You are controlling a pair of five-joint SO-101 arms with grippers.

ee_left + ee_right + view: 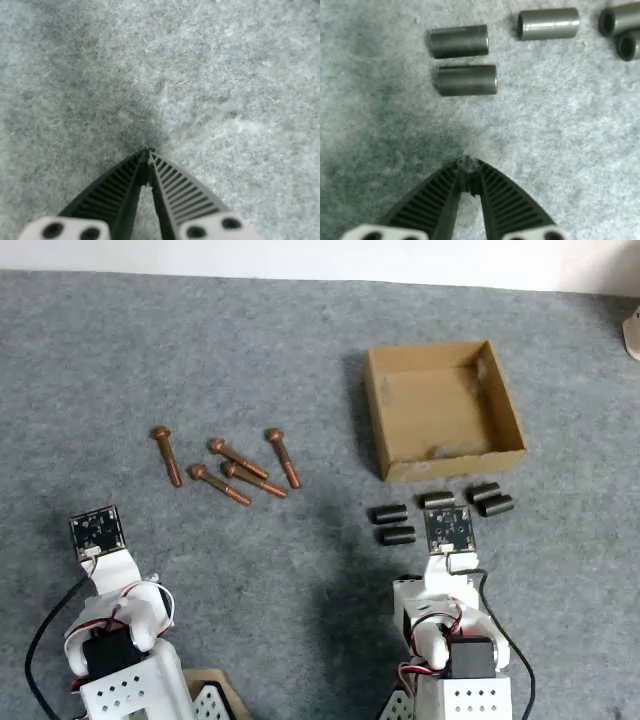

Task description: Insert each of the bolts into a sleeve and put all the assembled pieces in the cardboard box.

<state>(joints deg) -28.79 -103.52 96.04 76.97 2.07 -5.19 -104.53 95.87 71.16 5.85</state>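
Nothing is assembled yet, so I judge the task stands at its very first step. The left claw (149,152) is closed tip to tip and holds nothing, close above the bare table (300,360). The right claw (467,162) is pinched together too, and empty. Five sleeves (467,80) lie just ahead of the right claw. The cardboard box (455,462) stands beyond them with nothing inside. Five bolts (240,460) lie loose ahead of the left claw, a little toward the right claw's side. The next move, I think, calls for opening a claw and lowering it around a bolt or a sleeve.
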